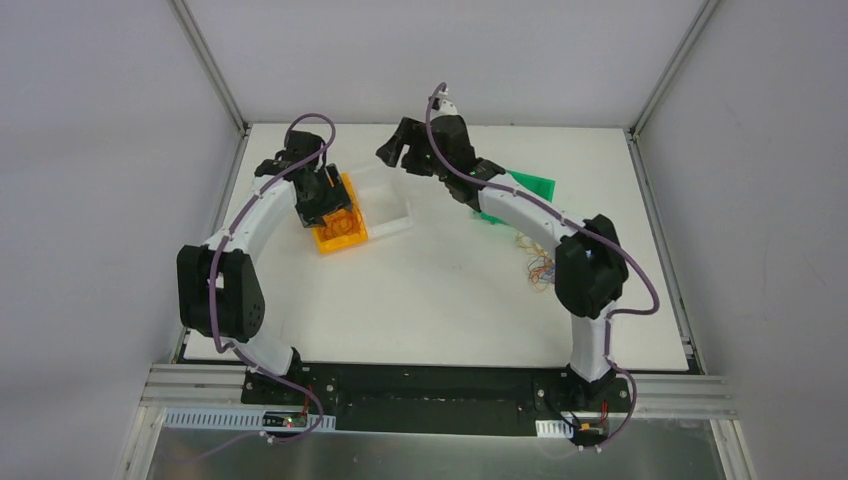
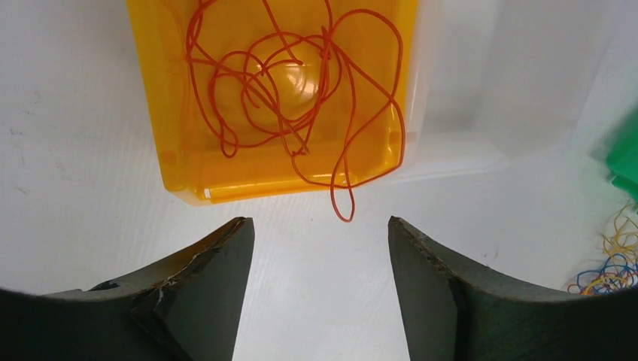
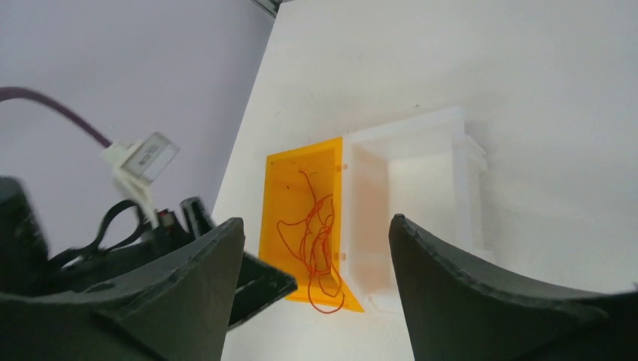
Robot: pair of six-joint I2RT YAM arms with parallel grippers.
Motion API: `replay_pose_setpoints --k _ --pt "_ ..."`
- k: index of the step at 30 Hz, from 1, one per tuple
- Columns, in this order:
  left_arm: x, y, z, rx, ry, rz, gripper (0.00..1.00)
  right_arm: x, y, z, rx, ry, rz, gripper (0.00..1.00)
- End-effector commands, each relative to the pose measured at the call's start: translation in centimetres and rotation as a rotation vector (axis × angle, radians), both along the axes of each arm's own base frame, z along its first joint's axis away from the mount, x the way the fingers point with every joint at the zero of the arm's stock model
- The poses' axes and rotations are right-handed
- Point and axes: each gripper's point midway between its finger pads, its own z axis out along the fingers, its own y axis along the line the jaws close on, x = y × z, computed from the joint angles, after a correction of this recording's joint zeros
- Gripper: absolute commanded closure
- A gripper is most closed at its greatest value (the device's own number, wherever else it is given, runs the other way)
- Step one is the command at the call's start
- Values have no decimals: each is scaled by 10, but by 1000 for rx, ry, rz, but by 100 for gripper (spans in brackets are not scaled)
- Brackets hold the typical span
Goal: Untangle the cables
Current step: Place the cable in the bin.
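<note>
We are finding orange cables [image 2: 293, 98] lying in the orange tray [image 2: 162, 113], while a mixed clump [image 1: 538, 268], apparently tangled, is waiting on the table [image 1: 430, 300]. The left gripper [image 2: 321, 286] and right gripper [image 3: 316, 286] are hovering, fingers apart, empty.

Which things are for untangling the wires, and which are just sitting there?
For the job:
- orange cables, lying in the orange tray
- mixed-colour clump of cables

Probably just sitting there:
- clear tray
- green thing
</note>
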Motion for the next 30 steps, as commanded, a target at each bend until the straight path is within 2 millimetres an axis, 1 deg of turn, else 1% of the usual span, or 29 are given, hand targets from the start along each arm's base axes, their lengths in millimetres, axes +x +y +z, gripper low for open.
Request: replay_pose_setpoints --k 1,5,7,9,10,12,13,15,16,21,22,24,26,28,29,30 --pt "16 7 -18 45 -5 33 36 -25 -26 49 48 -117 15 26" --pt "26 18 -37 107 12 61 46 -42 -55 47 63 -125 -14 26" --pt "33 16 -45 104 12 63 48 -51 -65 47 70 -132 -18 27" --pt "38 14 -52 95 12 64 52 -58 -74 42 63 -126 -28 28" --pt "41 14 -53 94 10 67 57 -62 -78 43 64 -127 -31 28" --pt "46 17 -56 112 9 74 65 -68 -85 38 57 -117 -36 29" --pt "48 18 -58 123 9 76 72 -72 -88 34 50 -112 -36 29" --pt "51 23 -59 151 7 83 93 -78 -98 25 34 -104 -54 30" --pt "53 26 -60 163 7 87 100 -81 -105 21 27 -101 -69 30" --pt "72 37 -60 208 -6 89 100 -114 -139 12 7 -103 -69 31" --pt "75 39 -63 218 -2 92 100 -122 -146 6 -9 -99 -72 31" --pt "81 42 -73 224 17 99 100 -134 -162 2 -33 -102 -84 31" --pt "82 42 -83 224 38 107 100 -145 -179 -6 -79 -99 -100 31" --pt "82 40 -92 215 57 108 100 -152 -205 -21 -160 -79 -164 31" --pt "82 40 -95 216 64 107 100 -154 -223 -28 -205 -68 -221 29" --pt "81 40 -99 220 72 109 100 -158 -243 -42 -264 -26 -283 27"
